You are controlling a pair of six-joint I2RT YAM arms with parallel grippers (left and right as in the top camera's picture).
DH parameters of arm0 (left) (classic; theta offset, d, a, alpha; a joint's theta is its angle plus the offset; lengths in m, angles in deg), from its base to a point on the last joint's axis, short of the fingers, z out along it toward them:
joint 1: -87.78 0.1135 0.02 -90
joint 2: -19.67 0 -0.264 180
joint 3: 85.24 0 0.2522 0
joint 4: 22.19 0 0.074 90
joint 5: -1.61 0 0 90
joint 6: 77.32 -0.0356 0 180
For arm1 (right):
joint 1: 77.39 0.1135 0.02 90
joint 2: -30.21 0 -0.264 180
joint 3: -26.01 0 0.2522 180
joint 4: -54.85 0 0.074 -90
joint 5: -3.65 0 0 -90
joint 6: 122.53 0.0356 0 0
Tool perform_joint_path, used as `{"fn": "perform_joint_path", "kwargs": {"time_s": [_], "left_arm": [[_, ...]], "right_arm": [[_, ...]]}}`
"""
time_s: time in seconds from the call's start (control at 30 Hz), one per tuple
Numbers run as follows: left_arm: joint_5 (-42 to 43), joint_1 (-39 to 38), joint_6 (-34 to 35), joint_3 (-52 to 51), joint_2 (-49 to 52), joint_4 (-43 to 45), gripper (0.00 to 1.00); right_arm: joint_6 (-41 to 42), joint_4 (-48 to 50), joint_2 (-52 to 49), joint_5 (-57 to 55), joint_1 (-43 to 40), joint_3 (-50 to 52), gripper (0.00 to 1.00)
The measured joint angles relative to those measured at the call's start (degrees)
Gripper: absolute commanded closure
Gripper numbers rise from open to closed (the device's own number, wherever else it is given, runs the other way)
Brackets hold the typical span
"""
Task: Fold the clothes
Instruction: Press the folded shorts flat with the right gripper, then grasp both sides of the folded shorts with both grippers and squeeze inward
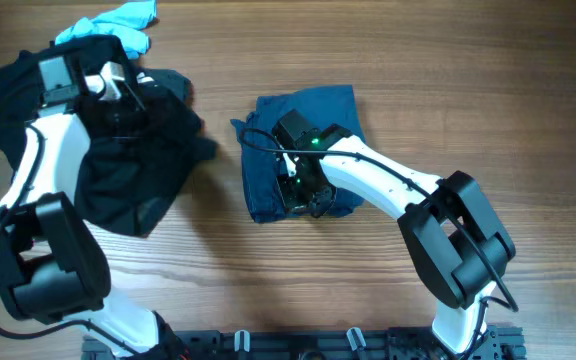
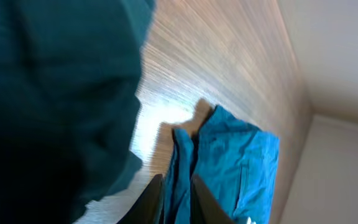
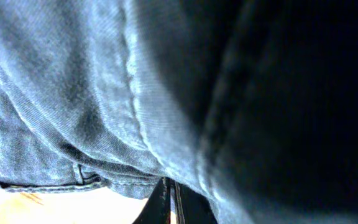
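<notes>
Navy-blue denim shorts (image 1: 313, 115), folded into a rough square, lie close to the centre of the light wooden table (image 1: 418, 70) in the overhead view. The right gripper (image 1: 303, 195) is down on their 6 o'clock edge. In the right wrist view its fingers (image 3: 161, 202) are drawn together with only a thin slit between them. The shorts' stitched seams and hem fill the frame right above them. Whether any denim is nipped in that slit cannot be told.

At 9 to 10 o'clock from the shorts, well apart from them, sprawls a heap of black soft garments (image 1: 133, 170). The left arm's white links cross it. A small light-blue cloth garment (image 1: 123, 20) lies at 11 o'clock on the table, touching the black heap's far edge. The left gripper (image 1: 118, 82) sits above the black heap, short of the light-blue garment. In the left wrist view its two dark fingers (image 2: 151, 202) stand nearly closed, with blue cloth lying on the table beyond them, not held. Dark fabric crowds the 9 o'clock side of that view, with bare wood between it and the blue cloth.
</notes>
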Motion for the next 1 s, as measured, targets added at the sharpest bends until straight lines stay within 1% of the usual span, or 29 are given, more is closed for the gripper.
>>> {"fn": "perform_joint_path", "kwargs": {"time_s": [0.1,0.17,0.3,0.33,0.37,0.4,0.43,0.47,0.5,0.6,0.7,0.8,0.93,1.0], "left_arm": [[-1.3,-4.6,0.0,0.0,0.0,0.0,0.86],[-1.6,-6.9,0.0,0.0,0.0,-0.1,0.86],[-2.6,-11.6,0.0,0.0,0.0,-0.6,0.85],[-2.7,-12.5,0.0,0.0,0.0,-0.9,0.85],[-2.8,-13.3,0.0,0.0,0.0,-1.2,0.85],[-3.0,-14.1,0.0,0.0,0.0,-1.6,0.84],[-3.3,-14.8,0.0,0.0,0.0,-2.0,0.83],[-3.6,-15.6,0.0,0.0,0.0,-2.5,0.82],[-3.9,-16.2,0.0,0.0,0.0,-3.0,0.81],[-4.2,-17.3,0.0,0.0,0.0,-4.9,0.81],[-4.5,-17.4,0.0,0.0,0.0,-6.1,0.82],[-4.9,-18.6,-0.4,0.0,0.0,-6.1,0.82],[-6.3,-23.3,-1.6,0.0,0.0,-6.1,0.83],[-7.5,-25.2,-1.7,0.0,0.0,-6.1,0.85]], "right_arm": [[0.0,-2.6,0.3,-0.2,0.0,-2.4,0.95],[0.0,-4.9,2.3,-0.7,0.0,-4.5,0.79],[-0.6,-7.1,10.6,-0.9,-1.3,-9.9,0.59],[-0.5,-7.5,12.8,-0.9,-2.2,-10.6,0.51],[-0.5,-7.8,14.6,-0.9,-3.5,-11.1,0.46],[-0.2,-8.0,15.6,-0.9,-4.3,-11.3,0.3],[-0.1,-9.0,17.8,-0.4,-8.3,-11.5,0.23],[-0.2,-9.7,18.0,0.1,-10.6,-11.5,0.14],[-0.7,-10.1,18.0,0.7,-13.1,-11.4,0.1],[-1.8,-10.3,17.9,3.5,-21.7,-10.3,0.09],[-3.5,-9.9,17.3,4.4,-26.5,-8.5,0.08],[-5.2,-7.8,15.7,5.2,-27.8,-6.0,0.05],[-6.2,-4.0,10.5,7.0,-28.6,-3.8,0.02],[-6.8,-2.6,8.1,8.0,-29.0,-3.6,0.02]]}}
